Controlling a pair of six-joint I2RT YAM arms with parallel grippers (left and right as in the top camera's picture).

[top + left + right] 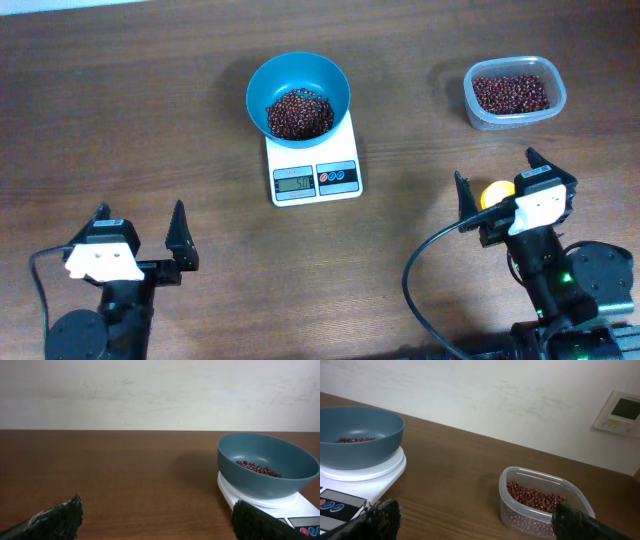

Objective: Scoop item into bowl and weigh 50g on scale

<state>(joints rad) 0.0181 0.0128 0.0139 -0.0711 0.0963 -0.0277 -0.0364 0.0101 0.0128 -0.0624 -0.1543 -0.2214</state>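
Note:
The teal-blue bowl (298, 72) stands on the white scale (313, 178) at the table's middle back, with a heap of red-brown beans (298, 113) in it. The scale's display is lit, but its digits are too small to read surely. My left gripper (140, 225) is open and empty near the front left. In the left wrist view (157, 527) the bowl (267, 465) and scale (300, 510) lie to its right. My right gripper (497, 172) is open and empty at the front right. The right wrist view (480, 525) shows the bowl (360, 435) at the left.
A clear plastic tub (514, 93) holding more red-brown beans stands at the back right, and the right wrist view (545, 502) shows it just ahead of the right finger. A small yellow-orange round thing (495, 193) shows under the right gripper. A white wall panel (622, 412) hangs behind.

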